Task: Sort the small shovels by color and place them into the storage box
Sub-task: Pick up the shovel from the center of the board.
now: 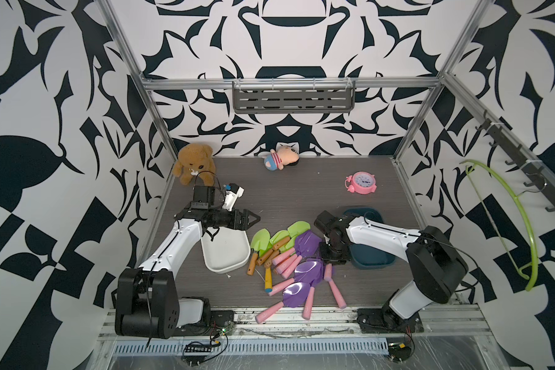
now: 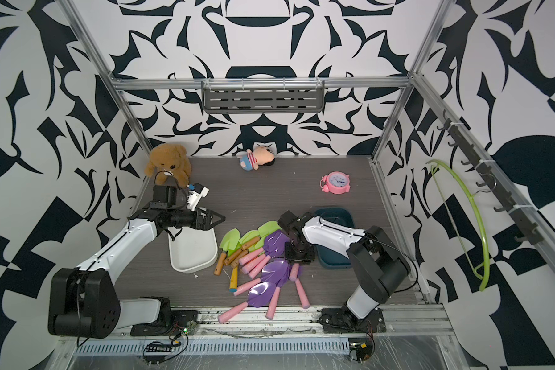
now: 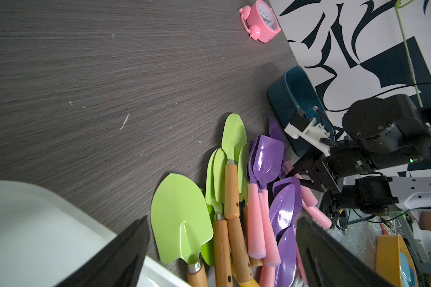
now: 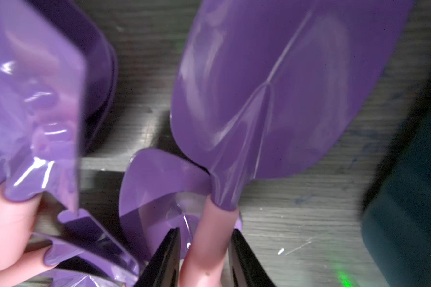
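Pink plastic handle of a purple-bladed toy shovel (image 4: pixel 271 87) is sitting between the black fingers (image 4: pixel 164 258) of the right gripper (image 4: pixel 205 231). They are pinching it from both sides just below the blade neck.

In the top views, this gripper is pointing down at the 3 o'clock edge of the pile of small shovels (image 1: pixel 285 256). The pile is lying loose on the grey wood-grain tabletop (image 1: pixel 285 198), centre toward 6 o'clock.
- At the pile's 10 o'clock side, lime-green blades with brown wooden handles (image 1: pixel 261 241) are crowding together.
- From 3 to 6 o'clock, purple blades with pink handles (image 1: pixel 305 272) are fanning out.
- One yellow-handled, blue-tipped shovel (image 1: pixel 267 278) is lying among them.

A white rounded plastic storage box (image 1: pixel 226 256) is sitting just beside the pile at 9 o'clock, and a dark teal plastic storage box (image 1: pixel 372 258) at 3 o'clock.

The left gripper (image 1: pixel 253 219) is hovering over the white box's 12 o'clock rim, fingers (image 3: pixel 130 248) spread wide, gripping nothing.

A pink alarm clock (image 1: pixel 360 182) is standing well apart at 1 o'clock.
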You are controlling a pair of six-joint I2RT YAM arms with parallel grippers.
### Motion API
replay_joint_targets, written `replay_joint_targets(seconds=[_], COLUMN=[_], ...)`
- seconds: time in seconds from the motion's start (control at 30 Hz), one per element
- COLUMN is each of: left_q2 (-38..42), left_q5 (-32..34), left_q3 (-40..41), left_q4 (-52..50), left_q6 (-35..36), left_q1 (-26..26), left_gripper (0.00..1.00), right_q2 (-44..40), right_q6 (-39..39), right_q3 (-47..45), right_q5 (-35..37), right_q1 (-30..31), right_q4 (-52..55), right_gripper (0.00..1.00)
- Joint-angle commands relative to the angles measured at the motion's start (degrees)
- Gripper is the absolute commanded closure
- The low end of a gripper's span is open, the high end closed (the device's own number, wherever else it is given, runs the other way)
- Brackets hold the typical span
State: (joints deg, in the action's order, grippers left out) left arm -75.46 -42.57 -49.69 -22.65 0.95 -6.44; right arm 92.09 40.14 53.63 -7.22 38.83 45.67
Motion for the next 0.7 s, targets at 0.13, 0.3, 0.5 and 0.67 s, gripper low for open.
replay_joint_targets(seconds=[0.13,0.3,0.5,0.67], left_q2=[0.7,-1.2,-9.7,-14.6], left_q5=[-1.6,-2.9,1.8,2.0], left_q3=[0.2,-2.5,-16.0,-23.1], left_q4=[-0.7,-2.9,-13.5,-16.4], left_q6=[0.8,3.8,11.6,13.0], left_q1=[0.0,-0.7,-10.9,-15.5], left_gripper=[0.01,0.01,0.01,0.01], right_q2=[-2.4,-6.8,-12.3,-13.2], right_q6=[-0.1,-0.3,-5.3,-12.3], right_q3=[-2.2,-0.3,6.9,10.7], right_q5=[2.3,4.6,9.9,10.9], right_q1=[0.3,0.2,-2.7,-12.0], right_q4=[0.3,3.8,13.8,19.1], right_gripper=[0.72,0.78,0.79,0.81])
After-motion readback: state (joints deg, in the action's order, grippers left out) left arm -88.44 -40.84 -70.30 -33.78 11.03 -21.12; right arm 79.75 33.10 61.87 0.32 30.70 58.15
